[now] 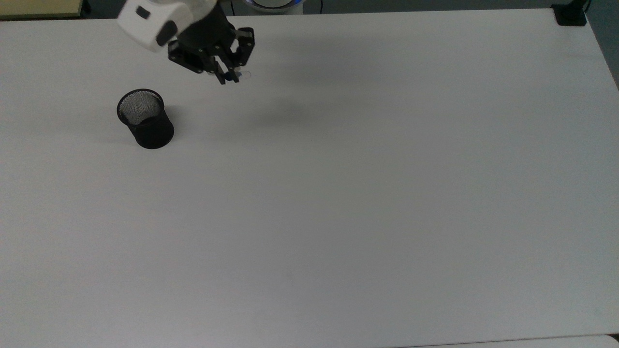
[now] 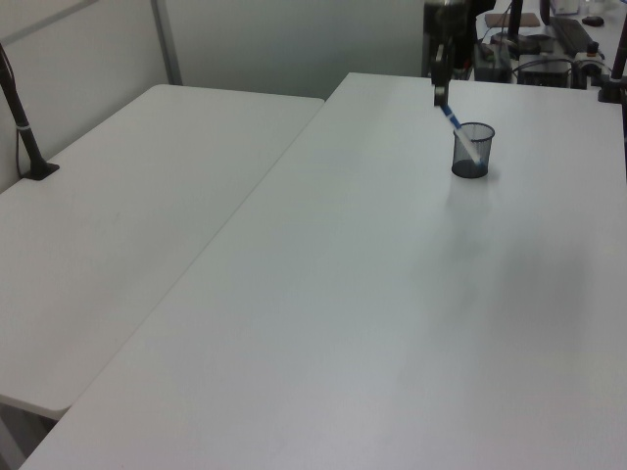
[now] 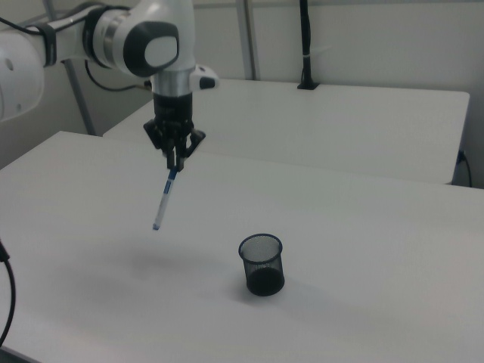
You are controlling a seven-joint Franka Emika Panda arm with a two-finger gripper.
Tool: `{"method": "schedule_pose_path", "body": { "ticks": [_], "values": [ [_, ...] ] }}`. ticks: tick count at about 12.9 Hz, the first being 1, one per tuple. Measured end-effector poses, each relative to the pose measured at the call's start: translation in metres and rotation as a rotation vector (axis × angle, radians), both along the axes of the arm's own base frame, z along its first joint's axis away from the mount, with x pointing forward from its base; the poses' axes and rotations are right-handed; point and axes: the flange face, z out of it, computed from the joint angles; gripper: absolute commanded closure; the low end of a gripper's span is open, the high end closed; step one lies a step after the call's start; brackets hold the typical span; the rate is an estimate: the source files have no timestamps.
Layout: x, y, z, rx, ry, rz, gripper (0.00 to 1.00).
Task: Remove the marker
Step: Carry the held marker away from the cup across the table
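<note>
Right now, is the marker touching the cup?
Apart. In the right view the marker hangs in the air from the gripper, with bare table between it and the cup.

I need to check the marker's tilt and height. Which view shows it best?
The right view: the marker hangs full-length from the gripper, above the table. Top view foreshortens it; left view overlaps it with the mesh cup.

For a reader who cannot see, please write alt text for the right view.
A white robot arm holds the marker by its blue cap end in its gripper, the jaws shut on it; the marker hangs in the air, slightly tilted, above a white table. A black mesh cup stands upright on the table, to the right view's right of the marker and apart from it.
</note>
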Motion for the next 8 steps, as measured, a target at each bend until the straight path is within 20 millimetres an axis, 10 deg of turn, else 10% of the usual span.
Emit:
{"method": "schedule_pose_path", "body": {
  "ticks": [8],
  "values": [
    [0.009,0.097,-0.145,-0.11,0.285,0.157,0.81]
  ]
}}
